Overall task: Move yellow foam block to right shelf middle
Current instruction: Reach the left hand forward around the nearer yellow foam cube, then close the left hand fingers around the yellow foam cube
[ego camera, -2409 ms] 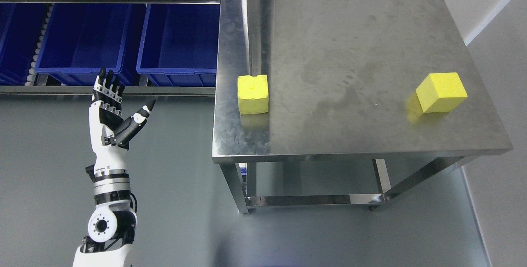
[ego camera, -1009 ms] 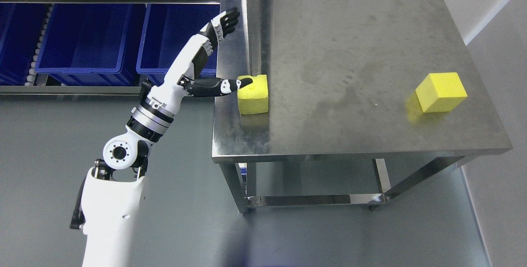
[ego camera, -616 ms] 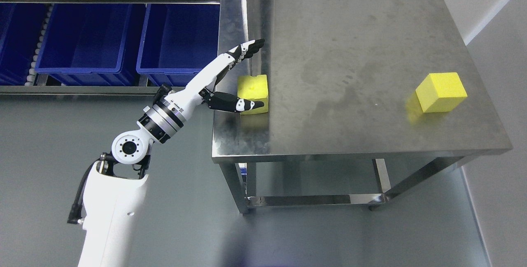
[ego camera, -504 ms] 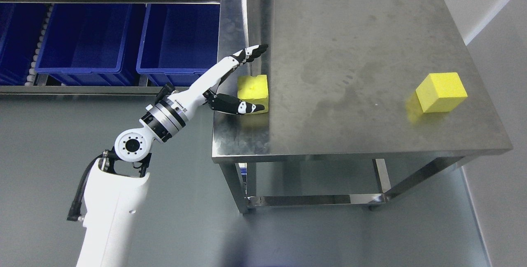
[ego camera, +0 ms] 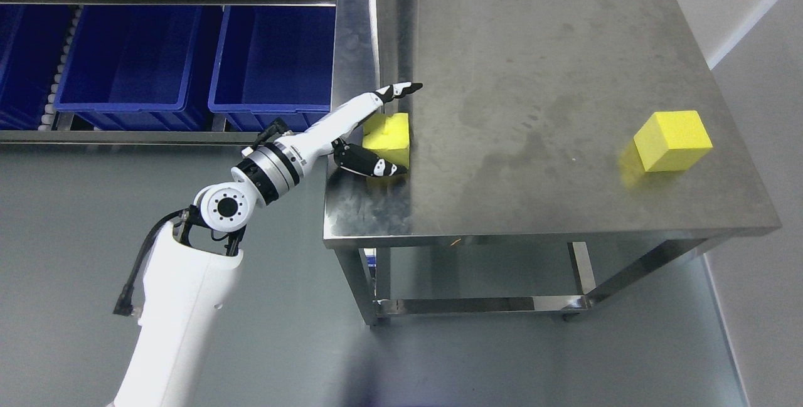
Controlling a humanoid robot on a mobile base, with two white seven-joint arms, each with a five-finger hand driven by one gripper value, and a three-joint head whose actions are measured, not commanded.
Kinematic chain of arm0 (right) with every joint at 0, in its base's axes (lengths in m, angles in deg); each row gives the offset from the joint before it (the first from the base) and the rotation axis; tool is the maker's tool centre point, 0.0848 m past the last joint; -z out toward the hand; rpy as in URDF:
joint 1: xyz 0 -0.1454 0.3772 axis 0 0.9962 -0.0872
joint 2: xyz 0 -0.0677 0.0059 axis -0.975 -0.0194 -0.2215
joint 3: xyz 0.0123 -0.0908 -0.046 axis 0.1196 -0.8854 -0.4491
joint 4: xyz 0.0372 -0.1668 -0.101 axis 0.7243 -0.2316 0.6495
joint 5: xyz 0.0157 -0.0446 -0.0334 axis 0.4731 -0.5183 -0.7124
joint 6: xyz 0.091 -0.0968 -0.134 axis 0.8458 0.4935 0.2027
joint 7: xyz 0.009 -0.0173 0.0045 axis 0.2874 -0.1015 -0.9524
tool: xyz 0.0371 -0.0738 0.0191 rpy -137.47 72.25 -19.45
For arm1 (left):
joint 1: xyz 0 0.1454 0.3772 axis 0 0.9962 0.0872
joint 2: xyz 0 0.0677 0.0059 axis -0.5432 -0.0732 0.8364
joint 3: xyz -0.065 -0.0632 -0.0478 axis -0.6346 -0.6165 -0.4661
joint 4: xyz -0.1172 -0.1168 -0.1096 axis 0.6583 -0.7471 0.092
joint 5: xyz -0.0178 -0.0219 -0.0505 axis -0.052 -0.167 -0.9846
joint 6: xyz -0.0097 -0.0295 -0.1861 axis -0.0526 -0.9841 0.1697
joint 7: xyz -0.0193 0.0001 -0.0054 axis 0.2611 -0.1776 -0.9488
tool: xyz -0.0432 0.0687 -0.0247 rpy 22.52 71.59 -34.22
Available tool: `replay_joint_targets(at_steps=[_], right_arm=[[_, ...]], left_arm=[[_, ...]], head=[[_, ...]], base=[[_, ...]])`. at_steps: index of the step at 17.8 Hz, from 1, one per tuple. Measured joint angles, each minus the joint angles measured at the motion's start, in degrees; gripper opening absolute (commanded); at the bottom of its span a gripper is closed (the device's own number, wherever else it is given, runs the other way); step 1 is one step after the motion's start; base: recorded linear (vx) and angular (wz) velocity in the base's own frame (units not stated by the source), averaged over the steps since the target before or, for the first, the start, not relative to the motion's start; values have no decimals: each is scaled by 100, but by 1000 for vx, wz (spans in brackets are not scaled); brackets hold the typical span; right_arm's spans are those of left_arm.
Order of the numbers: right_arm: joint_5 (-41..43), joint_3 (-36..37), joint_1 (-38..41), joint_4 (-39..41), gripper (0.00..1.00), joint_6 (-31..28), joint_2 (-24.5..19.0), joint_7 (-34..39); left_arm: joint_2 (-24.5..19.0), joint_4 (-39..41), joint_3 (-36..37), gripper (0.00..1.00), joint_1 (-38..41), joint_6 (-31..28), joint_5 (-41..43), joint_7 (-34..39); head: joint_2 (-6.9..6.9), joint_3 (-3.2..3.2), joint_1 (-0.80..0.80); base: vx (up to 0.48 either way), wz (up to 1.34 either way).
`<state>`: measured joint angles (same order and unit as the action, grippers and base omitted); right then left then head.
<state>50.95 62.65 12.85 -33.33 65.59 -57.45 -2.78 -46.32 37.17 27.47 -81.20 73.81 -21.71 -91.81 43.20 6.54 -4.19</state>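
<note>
Steel table (ego camera: 564, 49); left hand (ego camera: 376, 134) open around yellow foam block (ego camera: 394, 134).

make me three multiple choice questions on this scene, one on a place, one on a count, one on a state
1. Where does the notched yellow foam block sit on the stainless steel table?
A. near its left edge
B. at its far right corner
C. on the lower rail

2. How many yellow foam blocks are on the table top?
A. one
B. two
C. four

3. What is the left robot hand doing?
A. resting in a blue plastic bin
B. carrying the block over the floor
C. straddling the notched block, fingers beyond it, thumb in front, not closed

Key: 1 A, the block lies by the left edge. 2 B, the notched one plus a plain yellow foam cube at the right. 3 C, the fingers are extended and the block rests on the table.
</note>
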Motion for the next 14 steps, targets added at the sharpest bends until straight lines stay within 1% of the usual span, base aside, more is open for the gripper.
replay_joint_targets(at_steps=[2, 5, 6, 7, 8, 9, 10, 11, 12, 14], right_arm=[[0, 0, 0, 0, 100, 1, 0, 0], [0, 0, 0, 0, 100, 1, 0, 0], [0, 0, 0, 0, 100, 2, 0, 0], [0, 0, 0, 0, 100, 2, 0, 0], [0, 0, 0, 0, 100, 2, 0, 0], [0, 0, 0, 0, 100, 2, 0, 0], [0, 0, 0, 0, 100, 2, 0, 0], [0, 0, 0, 0, 100, 2, 0, 0], [0, 0, 0, 0, 100, 2, 0, 0], [0, 0, 0, 0, 100, 2, 0, 0]], left_arm=[[68, -104, 103, 59, -53, 39, 74, -71], [187, -218, 206, 56, -109, 79, 172, -223], [221, -251, 234, 52, -122, 83, 221, -242], [254, -281, 259, 37, -132, 91, 268, -245], [281, -307, 283, 30, -139, 104, 311, -245], [303, -328, 300, 16, -141, 112, 345, -245], [327, -350, 320, 7, -144, 90, 376, -245], [350, -372, 335, 2, -146, 62, 405, -242], [371, -392, 349, 0, -150, 59, 426, -235], [403, -423, 348, 0, -160, 46, 452, -232]], head=[[0, 0, 0], [0, 0, 0], [0, 0, 0], [0, 0, 0], [0, 0, 0], [0, 0, 0], [0, 0, 0], [0, 0, 0], [0, 0, 0], [0, 0, 0]], base=[[0, 0], [-1, 39], [-2, 59], [-2, 78], [-2, 78], [2, 101], [2, 101], [9, 61], [7, 54], [5, 43]])
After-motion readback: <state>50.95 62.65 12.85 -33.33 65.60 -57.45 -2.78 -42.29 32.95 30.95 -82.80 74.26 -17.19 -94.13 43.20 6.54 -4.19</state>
